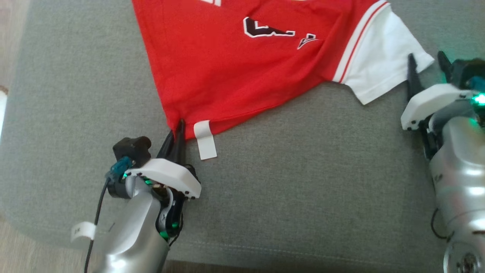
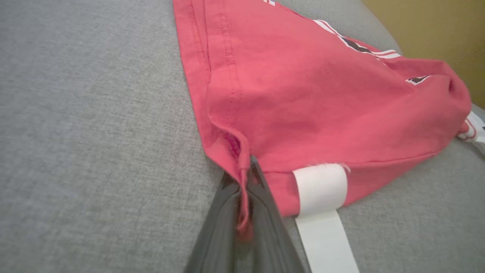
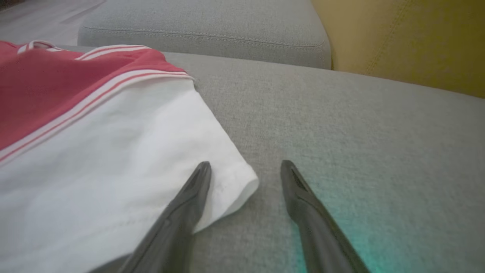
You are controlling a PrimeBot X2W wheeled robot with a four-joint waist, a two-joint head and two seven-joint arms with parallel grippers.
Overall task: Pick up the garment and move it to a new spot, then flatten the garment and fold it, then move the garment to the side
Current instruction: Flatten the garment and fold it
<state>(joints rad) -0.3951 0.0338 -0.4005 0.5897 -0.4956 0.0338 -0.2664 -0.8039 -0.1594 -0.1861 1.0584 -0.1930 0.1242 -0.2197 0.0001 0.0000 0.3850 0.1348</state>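
Note:
The garment (image 1: 235, 64) is a red jersey with white sleeves and dark lettering, spread on a grey cushion. My left gripper (image 1: 179, 127) is shut on its near hem corner; in the left wrist view red cloth (image 2: 303, 106) is pinched between the dark fingers (image 2: 261, 204), next to a white tag (image 2: 320, 185). My right gripper (image 1: 428, 62) stands open at the tip of the white sleeve (image 1: 382, 64). In the right wrist view the sleeve's corner (image 3: 227, 178) lies between the spread fingers, the left finger (image 3: 197, 189) over the cloth, the right one (image 3: 299, 189) above bare cushion.
The grey cushion (image 1: 303, 182) spreads wide around the garment; its front seam edge (image 1: 265, 250) runs near the bottom. A second grey cushion (image 3: 204, 30) and a yellow surface (image 3: 409, 38) lie beyond. Pale floor (image 1: 11, 38) shows at the left.

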